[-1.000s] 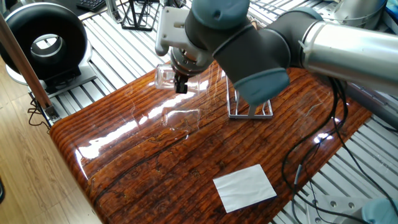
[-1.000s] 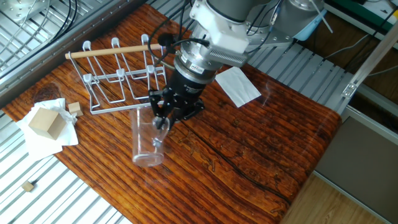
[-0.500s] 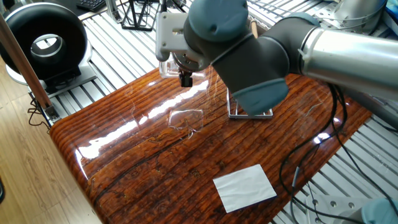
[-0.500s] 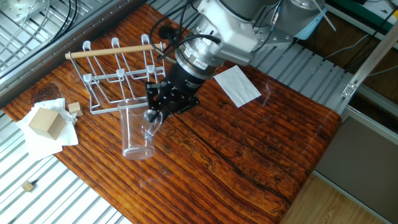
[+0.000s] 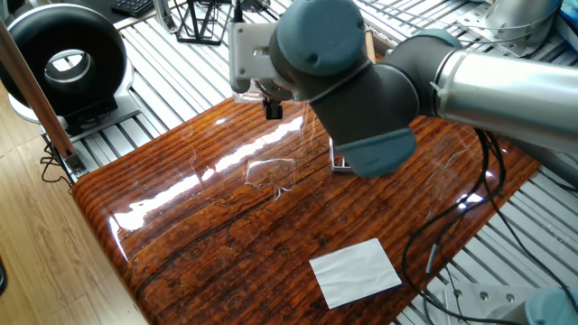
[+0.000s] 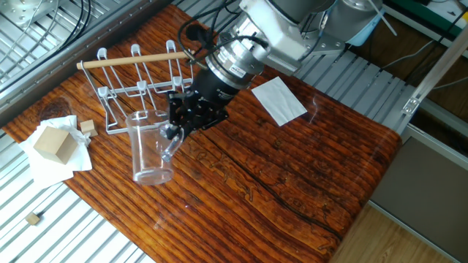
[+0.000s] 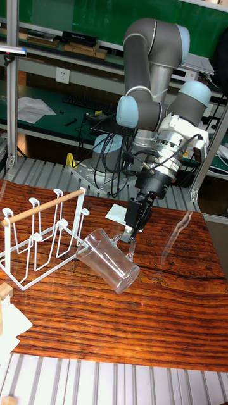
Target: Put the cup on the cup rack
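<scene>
The cup (image 6: 148,151) is a clear glass mug that hangs tilted above the wooden table, just in front of the cup rack (image 6: 139,93). My gripper (image 6: 174,134) is shut on the cup's handle. In the tall fixed view the cup (image 7: 109,260) lies slanted beside the rack's (image 7: 43,245) nearest pegs, with the gripper (image 7: 130,236) above it. The rack is white wire with a light wooden rod handle (image 6: 133,60). In one fixed view the gripper (image 5: 271,110) shows, the wrist hides most of the cup, and only a corner of the rack (image 5: 340,164) shows.
A wooden block (image 6: 53,143) sits on white paper left of the rack, with a small block (image 6: 88,126) near it. A white sheet (image 6: 278,100) lies on the table behind the arm. A black wire stand (image 5: 199,22) and a round black device (image 5: 63,59) stand off the table.
The gripper has carried the cup up and toward the rack's front. The cup has turned more upright in the other fixed view.
</scene>
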